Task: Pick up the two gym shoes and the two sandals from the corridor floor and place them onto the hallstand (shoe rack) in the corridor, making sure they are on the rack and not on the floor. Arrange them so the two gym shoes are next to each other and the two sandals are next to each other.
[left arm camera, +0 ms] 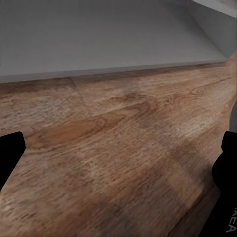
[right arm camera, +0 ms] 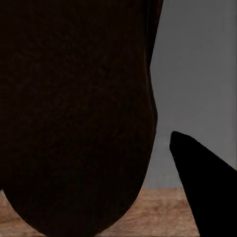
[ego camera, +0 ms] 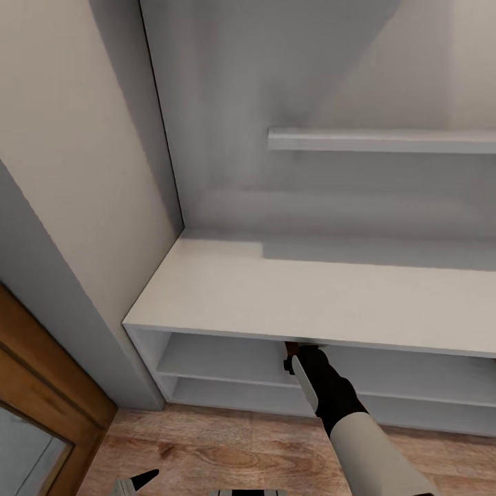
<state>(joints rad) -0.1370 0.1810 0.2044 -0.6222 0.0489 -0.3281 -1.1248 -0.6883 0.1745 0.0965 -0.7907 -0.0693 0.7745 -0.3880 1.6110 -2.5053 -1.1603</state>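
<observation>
Nearest the robot lies the corridor floor (ego camera: 227,448), light brown planks with clear grain, running up to the foot of the hallstand (ego camera: 310,296). At the near left edge of the head view a black fingertip of the left gripper (ego camera: 141,480) pokes in low over the planks. In the left wrist view the left gripper (left arm camera: 118,168) has its two dark fingers standing far apart at either edge, wide and with nothing between them, bare floor (left arm camera: 113,143) under them and the grey base of the hallstand (left arm camera: 98,34) just beyond.

Right of centre the right arm (ego camera: 358,427), white forearm and black wrist, reaches forward and up into the upper bay under the hallstand's flat top. A small bit of dark brown shows at its tip, just under the top's front edge. In the right wrist view a sandal (right arm camera: 74,113), dark brown and rounded, sits pressed close against the camera, with one black finger (right arm camera: 207,192) beside it; the finger stands clear of the sandal, inside that bay

Farther back, a floating shelf (ego camera: 382,141) stands out from the pale back panel (ego camera: 275,83). At the far left is a cream wall (ego camera: 76,138), and a wooden door frame (ego camera: 48,386) nearer
</observation>
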